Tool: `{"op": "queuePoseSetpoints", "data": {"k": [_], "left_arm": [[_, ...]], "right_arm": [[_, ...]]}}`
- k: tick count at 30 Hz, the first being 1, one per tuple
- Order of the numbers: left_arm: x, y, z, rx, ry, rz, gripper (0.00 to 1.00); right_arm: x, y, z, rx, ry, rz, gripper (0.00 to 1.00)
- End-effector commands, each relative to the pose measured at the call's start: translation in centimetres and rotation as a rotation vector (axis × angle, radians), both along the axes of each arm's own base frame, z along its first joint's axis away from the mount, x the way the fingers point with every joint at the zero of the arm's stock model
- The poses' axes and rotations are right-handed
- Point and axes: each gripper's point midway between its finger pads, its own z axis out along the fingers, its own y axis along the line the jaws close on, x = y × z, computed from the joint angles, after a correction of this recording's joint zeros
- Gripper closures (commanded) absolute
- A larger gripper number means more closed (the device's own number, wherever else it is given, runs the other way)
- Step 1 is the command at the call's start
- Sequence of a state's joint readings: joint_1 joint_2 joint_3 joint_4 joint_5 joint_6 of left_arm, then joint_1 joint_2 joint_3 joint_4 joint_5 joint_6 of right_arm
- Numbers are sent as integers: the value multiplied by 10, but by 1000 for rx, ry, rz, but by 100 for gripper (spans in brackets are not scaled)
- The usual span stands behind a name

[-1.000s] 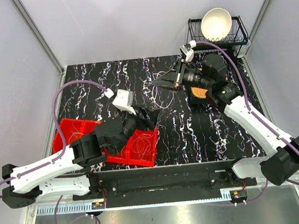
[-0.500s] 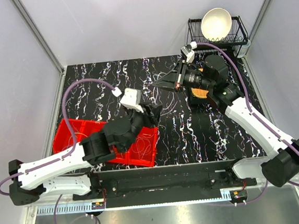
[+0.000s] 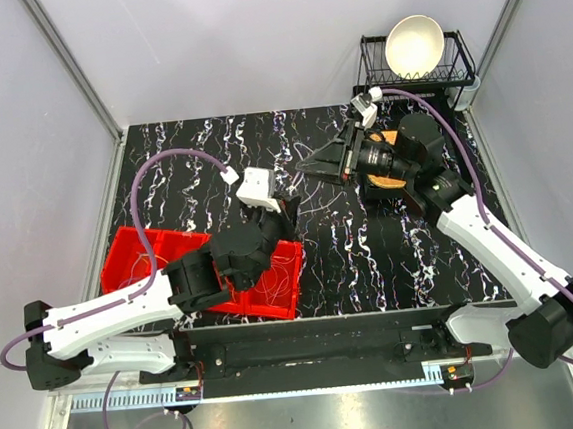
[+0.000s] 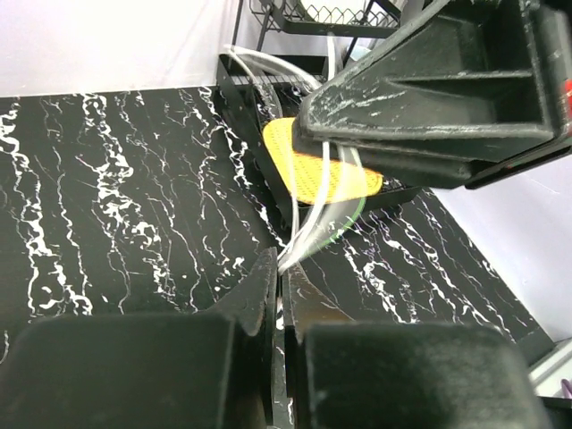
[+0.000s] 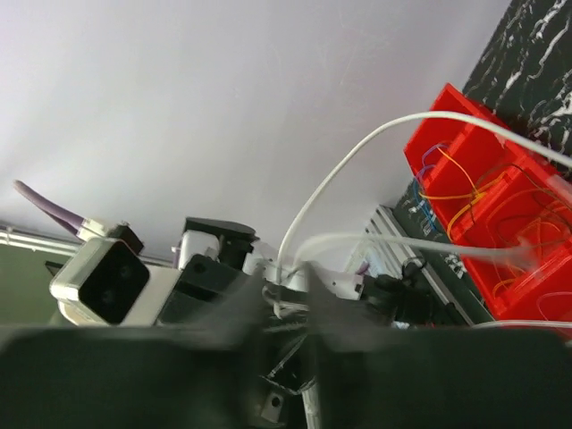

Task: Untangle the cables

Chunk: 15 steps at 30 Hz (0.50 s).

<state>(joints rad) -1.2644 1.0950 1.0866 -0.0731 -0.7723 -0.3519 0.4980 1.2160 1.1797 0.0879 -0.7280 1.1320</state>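
Observation:
White cable (image 4: pixel 308 228) strands run from my left gripper (image 4: pixel 281 264) up to the right gripper's fingers (image 4: pixel 429 98). The left jaws are shut on these strands. In the top view the left gripper (image 3: pixel 293 207) sits mid-table, just below and left of my right gripper (image 3: pixel 308 163). In the right wrist view the right gripper (image 5: pixel 288 288) is blurred. Its jaws stand slightly apart, and the white cable (image 5: pixel 331 179) drops into the gap. More thin orange cables (image 5: pixel 465 201) lie in the red bin (image 5: pixel 447 107).
The red bin (image 3: pixel 118 241) sits at the near left under the left arm, wire loops (image 3: pixel 272 276) inside. A black tray with a yellow pad (image 4: pixel 313 170) lies behind the right gripper. A wire rack with a white bowl (image 3: pixel 413 45) stands at the far right corner.
My left gripper moved forward and right toward the right gripper and shut on the white cable. The right gripper's jaws have parted a little.

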Motion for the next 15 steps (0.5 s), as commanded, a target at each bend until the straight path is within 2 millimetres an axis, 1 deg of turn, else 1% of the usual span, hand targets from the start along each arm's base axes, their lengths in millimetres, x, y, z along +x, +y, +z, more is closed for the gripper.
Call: {"op": "queuePoseSetpoints", "data": {"k": [1,2,3,4,5,6,7,8,9,10,11,12,13,14,15], "left_arm": [[2,20,47,-110,-49,61,100],[1,28,51,-111,-46,76,100],[2,39,42,-64,-21,114,100],[1,48,50,-67,-18,130,100],[2,55,47,-31,-7,152,100],[2,75,42,28,27,213,100],[1,85,38,55,43,247,100],[3,99,35,51,62,315,100],[0,118,26,124,83,352,100],[-2,131,23,129,98,380,100],[0,143,21,100,128,419,100],[-2,159,11,146,155,441,100],[-4,172,9,130,172,457,100],[-4,185,-2,150,206,484,100],[-7,197,-3,135,215,499,100]], "right_arm": [[-8,-2,5,-18,-53,13,34],[-3,-4,2,-49,-63,-15,26],[2,-9,0,-116,-134,-51,12],[11,-17,-21,-211,-90,-117,8],[17,-23,-30,-288,-147,-153,4],[18,-32,-41,-357,-117,-186,0],[28,-41,-49,-405,-113,-246,0],[30,-45,-57,-439,-119,-256,0],[30,-48,-62,-456,-109,-268,0],[29,-49,-66,-460,-106,-265,0],[28,-49,-73,-467,-86,-262,1],[26,-48,-76,-463,-79,-250,0],[26,-46,-80,-461,-65,-243,0],[25,-45,-86,-463,-53,-234,0],[24,-43,-88,-458,-48,-219,1]]}}
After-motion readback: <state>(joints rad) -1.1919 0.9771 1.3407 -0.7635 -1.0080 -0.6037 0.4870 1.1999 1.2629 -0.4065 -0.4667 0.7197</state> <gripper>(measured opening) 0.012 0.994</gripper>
